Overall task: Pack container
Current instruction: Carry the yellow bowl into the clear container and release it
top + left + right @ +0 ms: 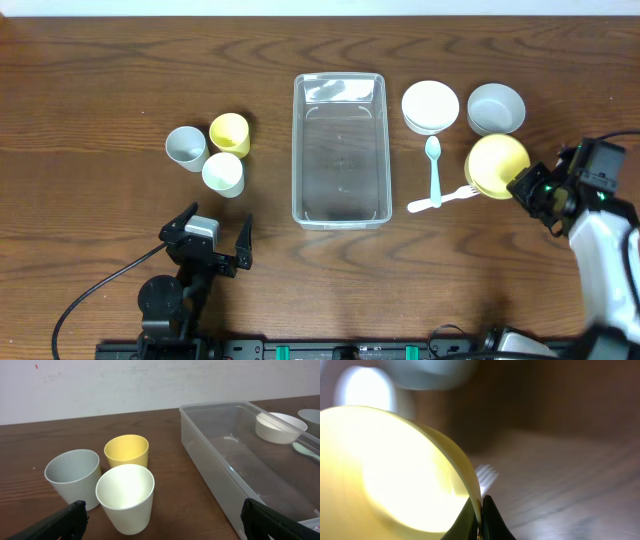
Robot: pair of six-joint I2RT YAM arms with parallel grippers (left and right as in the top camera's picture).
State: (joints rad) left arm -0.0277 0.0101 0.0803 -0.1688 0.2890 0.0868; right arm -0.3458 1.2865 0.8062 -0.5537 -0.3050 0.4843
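Dark wooden bench [100, 80] carried the clear container [340, 150], empty, at centre frame. At right, the right pincer [520, 186] pinched the yellow bowl [493, 162] by its rim; the left pincer [213, 235] stood spread, lower left. Grasping step, seemingly; next, lift the bowl leftward into the container.

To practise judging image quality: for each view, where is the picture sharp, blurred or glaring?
Right wrist: the yellow bowl is blown out and soft, its rim pinched by the right gripper; the fork behind is blurred. Left wrist: sharp, cups crisp, faint reflections on the container. Overhead: evenly lit and sharp, slight sheen inside the container.
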